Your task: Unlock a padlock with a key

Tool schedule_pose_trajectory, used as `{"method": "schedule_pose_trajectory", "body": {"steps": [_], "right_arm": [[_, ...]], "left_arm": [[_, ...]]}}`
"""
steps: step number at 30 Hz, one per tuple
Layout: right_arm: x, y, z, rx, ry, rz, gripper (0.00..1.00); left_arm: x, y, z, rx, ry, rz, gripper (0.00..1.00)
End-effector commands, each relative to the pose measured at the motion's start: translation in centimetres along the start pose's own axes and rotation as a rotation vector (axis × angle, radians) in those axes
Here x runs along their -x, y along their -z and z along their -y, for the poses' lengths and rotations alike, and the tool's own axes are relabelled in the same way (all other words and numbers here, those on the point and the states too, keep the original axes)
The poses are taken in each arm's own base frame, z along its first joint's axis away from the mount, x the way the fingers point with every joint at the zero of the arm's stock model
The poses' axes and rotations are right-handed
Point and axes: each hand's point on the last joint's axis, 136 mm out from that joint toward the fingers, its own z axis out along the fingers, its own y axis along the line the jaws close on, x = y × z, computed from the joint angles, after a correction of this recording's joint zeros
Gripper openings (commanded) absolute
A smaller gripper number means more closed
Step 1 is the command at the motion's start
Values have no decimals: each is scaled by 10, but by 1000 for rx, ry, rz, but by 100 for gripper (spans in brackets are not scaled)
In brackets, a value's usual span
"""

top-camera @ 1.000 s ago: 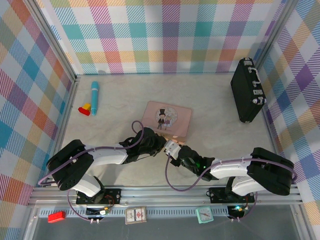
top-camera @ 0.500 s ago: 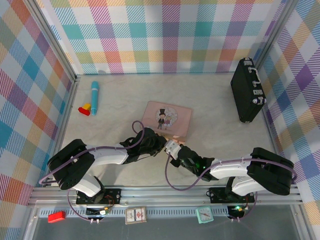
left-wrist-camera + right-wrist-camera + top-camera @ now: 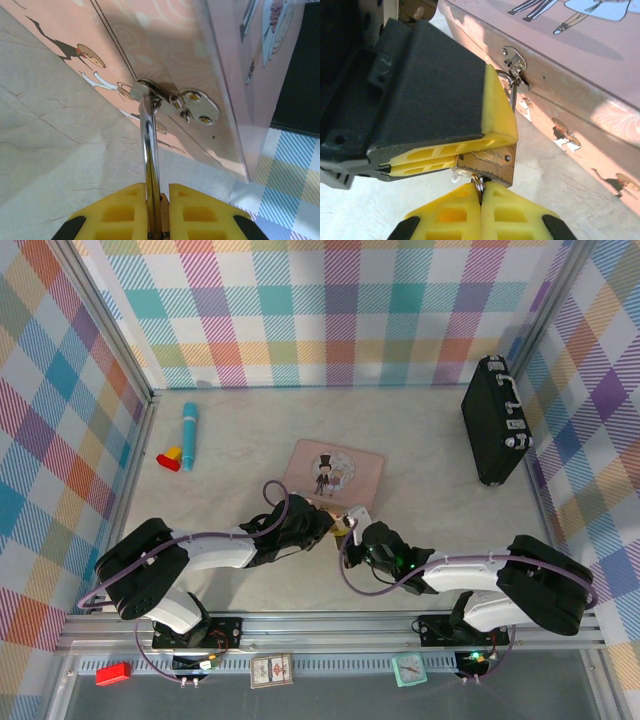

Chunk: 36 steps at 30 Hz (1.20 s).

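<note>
i'm clamping the padlock (image 3: 487, 160) in the left gripper (image 3: 157, 192), hard against the tin (image 3: 580, 90) edge. the right gripper (image 3: 481, 192) is pinching the key (image 3: 478, 181).

The tin box (image 3: 333, 475) lies mid-table. Well to its left, near the left wall, is a cylinder (image 3: 189, 435), with a small block toy (image 3: 170, 458) just beside it on its left. A briefcase (image 3: 495, 420) sits far right, against the right wall. On the tin's near side the padlock (image 3: 487, 162) hooks into the hasp (image 3: 515, 62), with the left gripper (image 3: 326, 525) on its left and the right gripper (image 3: 351, 523) on its right. The key (image 3: 478, 182) sits under the padlock. A small clock (image 3: 408, 670) rests on the front rail.
</note>
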Motion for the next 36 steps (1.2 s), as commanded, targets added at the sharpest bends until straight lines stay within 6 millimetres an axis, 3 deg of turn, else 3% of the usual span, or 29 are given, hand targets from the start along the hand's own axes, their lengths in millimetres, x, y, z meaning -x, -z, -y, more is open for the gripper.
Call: {"method": "schedule_pose_trajectory", "body": {"steps": [1,15,24,28,36], "right_arm": [[13,4,10,7,-189,45,0],[0,0,14,59,-385,-36,0],[-14,-3,18,40,-427,-84,0],[-21,-5,20,32,-440,-102,0],[-17,-5,15,64,-470,-89,0]], "left_arm": [[-12,10,46,-141,-43,-48,0],[-11,8,41,-127,-62,-45,1],[-2,10,27,-83,-75,-7,35],[4,13,23,-69,-82,13,40],[12,17,9,-17,-81,40,50]]}}
